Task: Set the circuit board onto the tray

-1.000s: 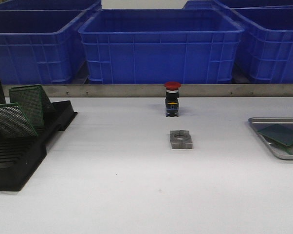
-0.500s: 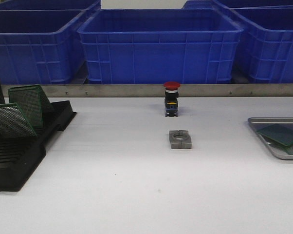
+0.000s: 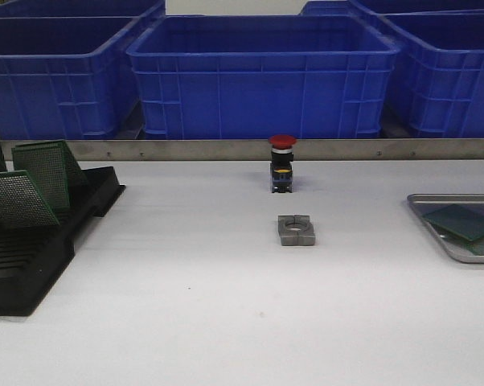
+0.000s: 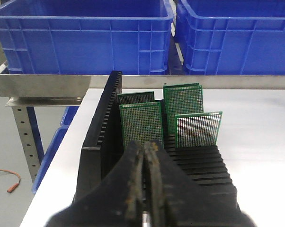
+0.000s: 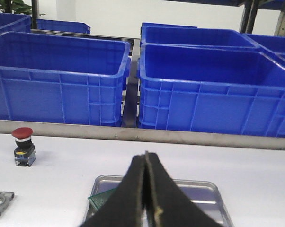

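Note:
The silver-grey tray (image 3: 423,201) lies at the table's right edge with a green circuit board (image 3: 461,222) tilted on it. In the right wrist view the tray (image 5: 199,187) and a corner of the board (image 5: 102,198) lie just beyond my right gripper (image 5: 146,155), which is shut and empty. At the left, a black slotted rack (image 3: 33,265) holds several upright green boards (image 3: 21,199). My left gripper (image 4: 145,145) is shut and empty, just in front of the nearest racked board (image 4: 141,124). Neither gripper shows in the front view.
A red push button (image 3: 282,163) and a grey metal block (image 3: 297,230) stand mid-table. Blue crates (image 3: 262,76) line the back behind a steel ledge (image 3: 226,149). The rack sits close to the table's left edge (image 4: 62,170).
The front view has shifted a few pixels to the left. Nothing on the table has moved.

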